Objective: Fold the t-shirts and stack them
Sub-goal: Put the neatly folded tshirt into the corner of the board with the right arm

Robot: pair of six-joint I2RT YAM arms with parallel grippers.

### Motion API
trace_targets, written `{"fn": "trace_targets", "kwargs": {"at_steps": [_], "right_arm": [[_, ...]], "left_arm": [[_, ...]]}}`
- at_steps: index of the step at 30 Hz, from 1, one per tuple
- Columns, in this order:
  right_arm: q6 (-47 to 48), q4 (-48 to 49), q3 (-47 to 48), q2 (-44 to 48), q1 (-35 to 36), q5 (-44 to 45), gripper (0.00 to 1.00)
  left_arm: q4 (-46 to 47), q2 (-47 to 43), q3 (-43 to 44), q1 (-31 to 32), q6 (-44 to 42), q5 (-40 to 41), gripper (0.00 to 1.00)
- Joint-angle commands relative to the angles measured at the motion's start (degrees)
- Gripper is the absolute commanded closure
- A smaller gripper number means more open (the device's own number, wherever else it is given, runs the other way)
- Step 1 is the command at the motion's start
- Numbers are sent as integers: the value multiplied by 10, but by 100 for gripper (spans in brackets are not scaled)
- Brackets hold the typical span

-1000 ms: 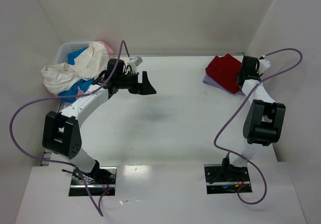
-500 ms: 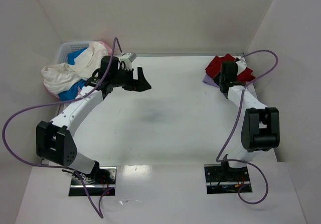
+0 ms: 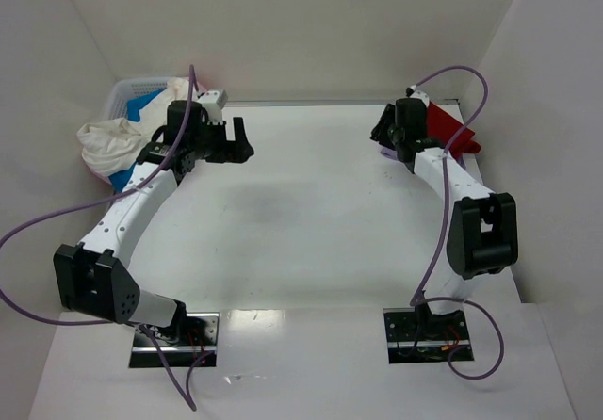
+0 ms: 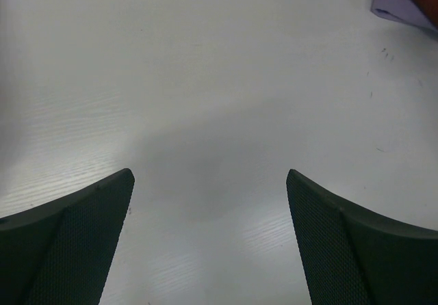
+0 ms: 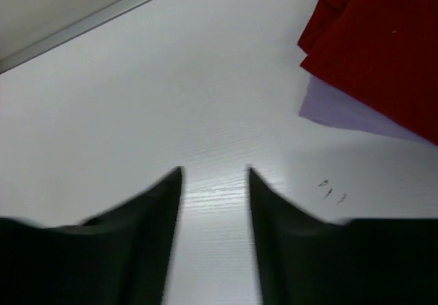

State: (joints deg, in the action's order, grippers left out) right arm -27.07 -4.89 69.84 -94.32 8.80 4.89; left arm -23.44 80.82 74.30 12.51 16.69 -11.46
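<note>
White surface [image 3: 311, 213]: left jaws, wide apart, retreated toward white plastic lattice basket [image 3: 132, 86]; right jaws, slightly apart, left dark red cloth t-shirt [image 3: 450, 130]

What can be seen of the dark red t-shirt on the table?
The dark red t-shirt is soft, plain cloth, folded flat with several layered edges showing. It lies at the far right corner of the table, on top of a pale lavender t-shirt whose edge sticks out beneath it. The right fingers are apart from it.
</note>
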Motion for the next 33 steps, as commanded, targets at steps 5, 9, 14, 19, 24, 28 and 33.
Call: {"fn": "trace_targets", "kwargs": {"at_steps": [5, 9, 14, 19, 24, 28, 33], "right_arm": [[67, -43, 99, -62, -3, 133, 30], [100, -85, 179, -173, -8, 177, 1], [111, -164, 310, -289, -8, 266, 1], [96, -178, 366, -340, -8, 333, 1], [102, -195, 412, -380, -8, 356, 11], [108, -195, 412, -380, -3, 356, 38], [108, -185, 377, -362, 3, 362, 68]], "left_arm": [[-1, -1, 20, -6, -21, 20, 0], [12, 9, 15, -6, -15, -1, 0], [12, 22, 15, -12, -10, -7, 0], [12, 50, 15, -18, -15, -14, 0], [12, 81, 20, -29, -26, -43, 0], [17, 94, 20, -35, -26, -69, 0], [33, 100, 20, -35, -26, -91, 0]]}}
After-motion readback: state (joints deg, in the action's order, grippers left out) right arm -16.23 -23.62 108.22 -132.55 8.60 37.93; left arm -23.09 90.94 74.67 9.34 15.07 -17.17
